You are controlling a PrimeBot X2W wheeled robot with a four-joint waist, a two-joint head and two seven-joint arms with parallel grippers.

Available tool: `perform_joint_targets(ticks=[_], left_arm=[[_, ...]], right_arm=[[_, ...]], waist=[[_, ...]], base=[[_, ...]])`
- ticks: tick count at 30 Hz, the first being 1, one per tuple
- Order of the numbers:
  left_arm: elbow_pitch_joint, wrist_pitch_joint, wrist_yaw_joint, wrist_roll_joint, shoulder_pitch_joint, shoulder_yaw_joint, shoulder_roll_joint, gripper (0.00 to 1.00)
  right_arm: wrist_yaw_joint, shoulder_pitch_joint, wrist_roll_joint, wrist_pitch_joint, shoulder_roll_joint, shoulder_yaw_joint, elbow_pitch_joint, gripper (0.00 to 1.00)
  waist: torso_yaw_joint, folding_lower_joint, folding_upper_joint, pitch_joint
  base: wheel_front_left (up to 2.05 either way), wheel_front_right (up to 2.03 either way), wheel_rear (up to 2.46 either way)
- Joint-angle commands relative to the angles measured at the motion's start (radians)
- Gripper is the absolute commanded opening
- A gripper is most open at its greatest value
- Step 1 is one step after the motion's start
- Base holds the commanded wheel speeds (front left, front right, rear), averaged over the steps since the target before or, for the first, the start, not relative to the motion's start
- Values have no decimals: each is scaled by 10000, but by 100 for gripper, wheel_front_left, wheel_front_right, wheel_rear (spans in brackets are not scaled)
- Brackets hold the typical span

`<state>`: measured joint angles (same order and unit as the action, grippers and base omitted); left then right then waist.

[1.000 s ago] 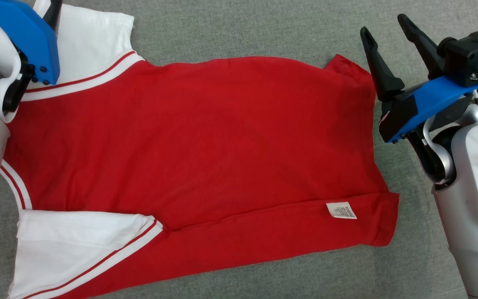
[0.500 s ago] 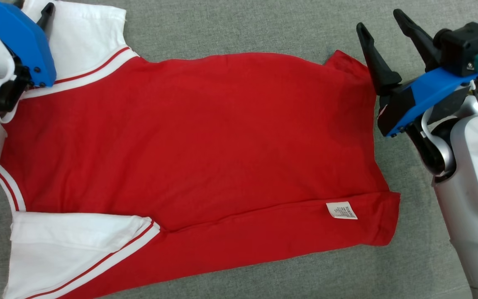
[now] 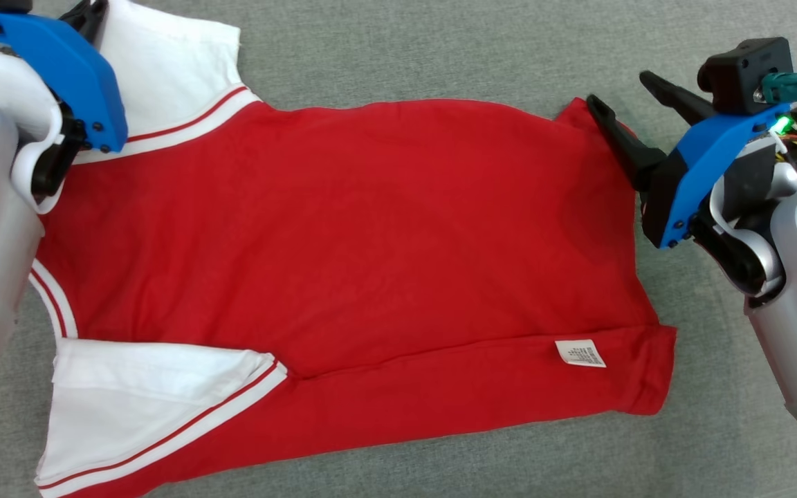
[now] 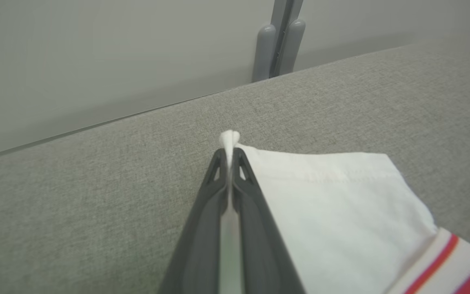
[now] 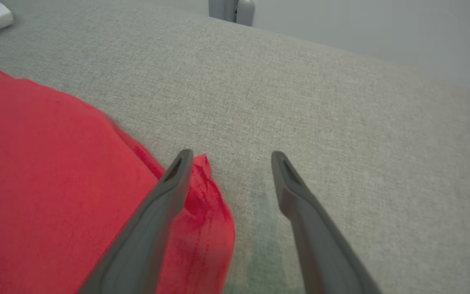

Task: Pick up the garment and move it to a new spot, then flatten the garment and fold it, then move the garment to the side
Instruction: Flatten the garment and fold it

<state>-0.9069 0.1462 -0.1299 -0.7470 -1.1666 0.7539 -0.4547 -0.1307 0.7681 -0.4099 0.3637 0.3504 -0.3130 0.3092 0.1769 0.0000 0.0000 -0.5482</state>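
**Label** [image 3: 580, 353]: small white tag at the near right of the garment. All places below are given from it.

**Garment** [image 3: 343, 235]: red with white sleeves, spread flat on the grey worktop [image 3: 405, 55]. Its long axis runs crosswise, from the hem just right of the label to the neck end far to the left.

**Near sleeve** [image 3: 142, 401]: far left of the label and slightly nearer, lying flat and untouched.

**Right gripper** [image 3: 616, 90]: beyond the label and a little to its right. The fingers are spread wide and hold nothing. In the wrist view [image 5: 231, 154] one finger lies over the far hem corner [image 5: 206, 192] and the other over bare worktop (whether either touches the cloth I cannot tell).

**Left gripper** [image 4: 229, 153]: far left of the label and farthest back. The fingers are pinched shut on the outer corner of the far sleeve [image 4: 333, 196], with a tuft of white poking past the tips.

**Assessment**: the far edge runs from one gripper to the other. Its left end is gripped and its right end is not. The next move probably turns on the hem corner, which sits at the right gripper's garment-side finger rather than midway in the gap.
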Motion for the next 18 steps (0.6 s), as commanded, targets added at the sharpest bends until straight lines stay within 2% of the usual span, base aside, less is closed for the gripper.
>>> perform_joint_targets(ticks=[1,11,12,13,14,18], left_arm=[[28,-155,-4,-18,-182,77,100,0],[-6,-735,-5,-98,-291,399,266,0],[2,-807,-5,-87,-285,423,276,0],[6,-871,-5,-95,-290,446,285,0],[0,-905,-5,-104,-279,470,290,0],[40,-1311,-5,-119,-301,489,294,0]], right_arm=[[-2,-213,-107,167,138,-76,42,100],[-3,-578,-496,1023,416,-684,58,100],[-3,-619,-479,1078,448,-780,39,40],[-3,-645,-501,1084,472,-804,9,8],[-2,-652,-527,997,465,-760,-31,0],[-2,-503,-196,225,327,-211,-3,0]], waist=[[-93,0,0,-8],[-365,0,0,21],[-387,0,0,24],[-406,0,0,24],[-416,0,0,27],[-516,0,0,126]], base=[[0,0,0],[0,0,0],[0,0,0],[0,0,0],[0,0,0],[0,0,0]])
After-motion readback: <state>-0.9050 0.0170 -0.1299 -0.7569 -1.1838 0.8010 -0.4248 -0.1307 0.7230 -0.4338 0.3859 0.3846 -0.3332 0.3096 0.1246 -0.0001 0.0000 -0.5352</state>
